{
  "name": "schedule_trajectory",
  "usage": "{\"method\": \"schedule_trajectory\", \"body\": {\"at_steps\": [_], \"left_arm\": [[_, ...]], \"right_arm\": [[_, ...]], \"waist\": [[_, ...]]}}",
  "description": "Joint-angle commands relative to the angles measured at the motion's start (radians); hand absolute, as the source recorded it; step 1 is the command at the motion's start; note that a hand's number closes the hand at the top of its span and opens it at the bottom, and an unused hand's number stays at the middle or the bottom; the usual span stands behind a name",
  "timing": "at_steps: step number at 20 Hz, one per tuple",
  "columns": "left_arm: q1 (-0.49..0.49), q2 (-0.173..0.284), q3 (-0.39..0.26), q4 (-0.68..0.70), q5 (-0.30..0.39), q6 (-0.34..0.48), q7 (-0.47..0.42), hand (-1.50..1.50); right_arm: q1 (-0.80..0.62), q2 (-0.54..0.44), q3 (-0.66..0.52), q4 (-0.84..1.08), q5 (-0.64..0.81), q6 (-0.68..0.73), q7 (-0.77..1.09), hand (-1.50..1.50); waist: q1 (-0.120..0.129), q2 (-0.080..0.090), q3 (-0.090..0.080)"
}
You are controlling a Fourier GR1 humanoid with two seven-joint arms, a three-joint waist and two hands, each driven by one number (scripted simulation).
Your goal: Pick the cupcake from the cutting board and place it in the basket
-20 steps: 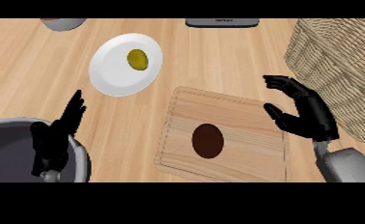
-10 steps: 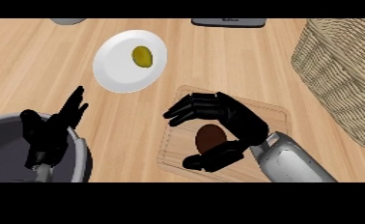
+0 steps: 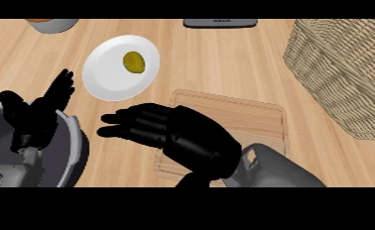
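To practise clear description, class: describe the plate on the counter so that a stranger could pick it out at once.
Start at the wicker basket on the right and look across the wooden counter to the left. There, up-left of the cutting board, lies the plate. It is the only round white thing, with a small yellow-green item on it.

Two glossy black hands, right hand (image 3: 187,137) and left hand (image 3: 36,115), on smooth grey forearms.

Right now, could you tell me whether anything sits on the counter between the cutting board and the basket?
Nothing visible does. Only bare counter lies between the cutting board and the basket at the right. The plate lies on the other side. The right hand covers the board's left part, hiding the cupcake.
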Motion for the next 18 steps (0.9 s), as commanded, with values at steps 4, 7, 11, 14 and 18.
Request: {"method": "schedule_trajectory", "body": {"at_steps": [4, 7, 11, 14, 18], "left_arm": [[-0.026, 0.012, 0.031, 0.074, -0.004, -0.015, -0.043, 0.0], [-0.075, 0.032, 0.036, 0.054, 0.01, -0.031, 0.011, 0.0], [-0.037, -0.001, 0.025, 0.066, -0.003, -0.035, -0.043, 0.0], [-0.064, -0.007, 0.025, 0.053, -0.012, -0.021, -0.022, 0.0], [-0.081, 0.009, 0.067, 0.148, 0.002, -0.086, -0.096, 0.0]], "right_arm": [[-0.258, -0.195, -0.071, -0.043, 0.159, 0.168, 0.392, -1.5], [-0.349, -0.203, -0.161, -0.056, 0.084, 0.273, 0.586, -1.5], [-0.447, -0.241, -0.238, -0.051, -0.12, 0.5, 0.717, -1.5], [-0.466, -0.23, -0.262, 0.01, -0.267, 0.609, 0.763, -1.5], [-0.439, -0.275, -0.34, -0.058, -0.413, 0.674, 0.861, -1.5]], "waist": [[-0.038, -0.011, -0.006], [-0.018, -0.005, -0.002], [0.005, 0.0, -0.001], [0.012, 0.004, -0.001], [0.004, 0.005, 0.0]]}}
